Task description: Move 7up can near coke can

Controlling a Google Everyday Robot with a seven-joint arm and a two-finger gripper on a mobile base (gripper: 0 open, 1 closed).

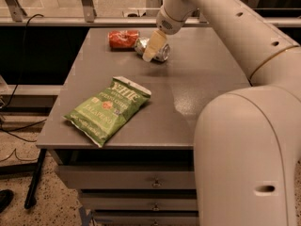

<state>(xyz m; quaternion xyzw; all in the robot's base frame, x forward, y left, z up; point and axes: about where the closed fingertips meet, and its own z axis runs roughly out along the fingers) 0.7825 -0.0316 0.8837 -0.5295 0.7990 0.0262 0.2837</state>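
Gripper [150, 52] down at the 7up can [163, 52], open and not gripping it, coke can [123, 39] just beside, both lay sideways on table [207, 79].

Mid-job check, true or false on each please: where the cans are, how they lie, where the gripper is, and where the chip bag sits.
1. The coke can lies on its side at the far side of the table. True.
2. The 7up can stands upright. False: it lies on its side, close to the right of the coke can.
3. The gripper is over the chip bag. False: it is at the 7up can, partly covering it.
4. The green chip bag lies flat near the table's front left corner. True.
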